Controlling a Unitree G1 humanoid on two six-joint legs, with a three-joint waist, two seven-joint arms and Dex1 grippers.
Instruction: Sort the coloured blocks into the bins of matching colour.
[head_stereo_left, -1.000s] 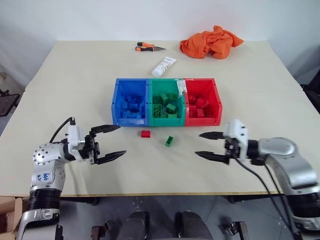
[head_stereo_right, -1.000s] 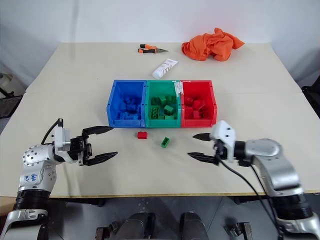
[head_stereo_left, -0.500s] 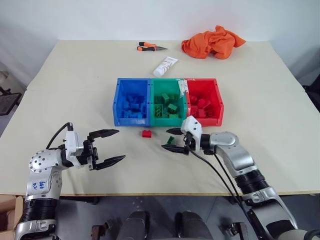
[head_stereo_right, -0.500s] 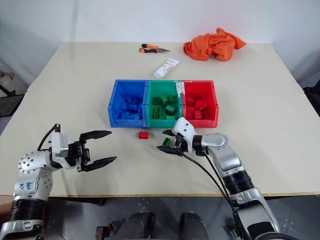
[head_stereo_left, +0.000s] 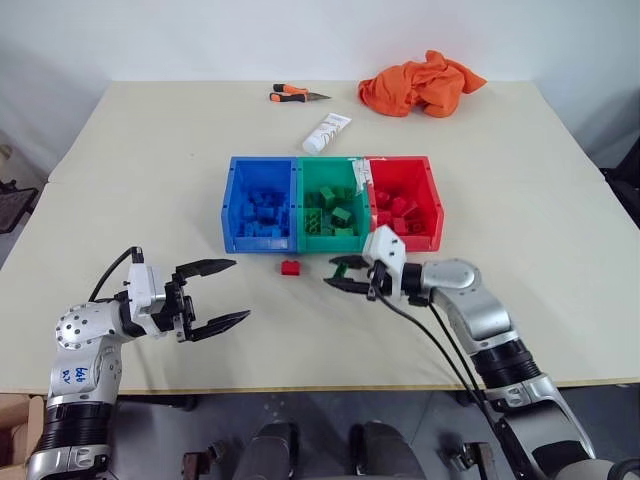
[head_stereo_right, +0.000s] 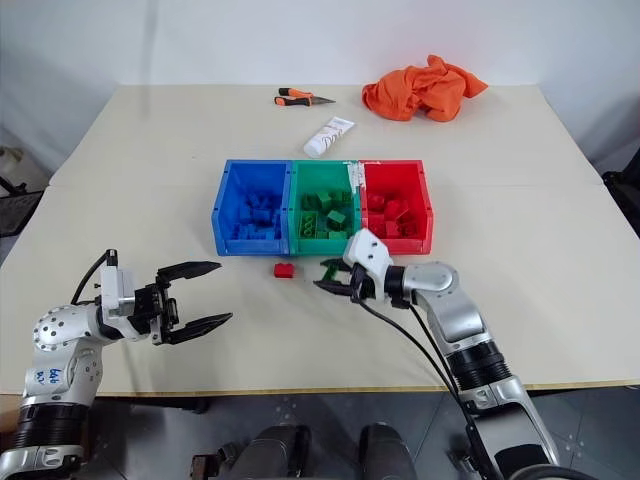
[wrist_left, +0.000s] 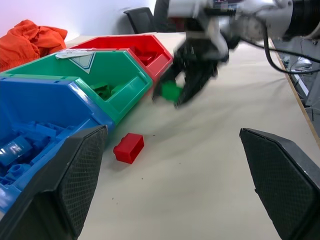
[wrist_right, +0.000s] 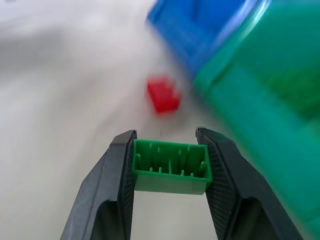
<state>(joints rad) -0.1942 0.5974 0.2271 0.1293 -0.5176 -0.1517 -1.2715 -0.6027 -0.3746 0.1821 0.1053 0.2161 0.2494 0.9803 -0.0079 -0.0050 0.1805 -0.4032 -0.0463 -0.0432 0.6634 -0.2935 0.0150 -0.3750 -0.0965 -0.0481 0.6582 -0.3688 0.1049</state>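
Head view: right gripper (head_stereo_left: 343, 276) pinching green block (head_stereo_left: 345, 268) just off the green bin (head_stereo_left: 331, 243), red block (head_stereo_left: 292, 267) nearby, left gripper (head_stereo_left: 222, 292) spread wide, right wrist view: green block (wrist_right: 170, 167) wedged between both fingers (wrist_right: 116, 170).

A bare test room — plain white walls (head_stereo_left: 150, 40), one beige table (head_stereo_left: 140, 180), office chair (wrist_left: 142, 17) behind.

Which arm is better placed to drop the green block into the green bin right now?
The right. Its gripper is already shut on the green block, just in front of the green bin. The left gripper hangs open and empty, off toward the blue bin's side.
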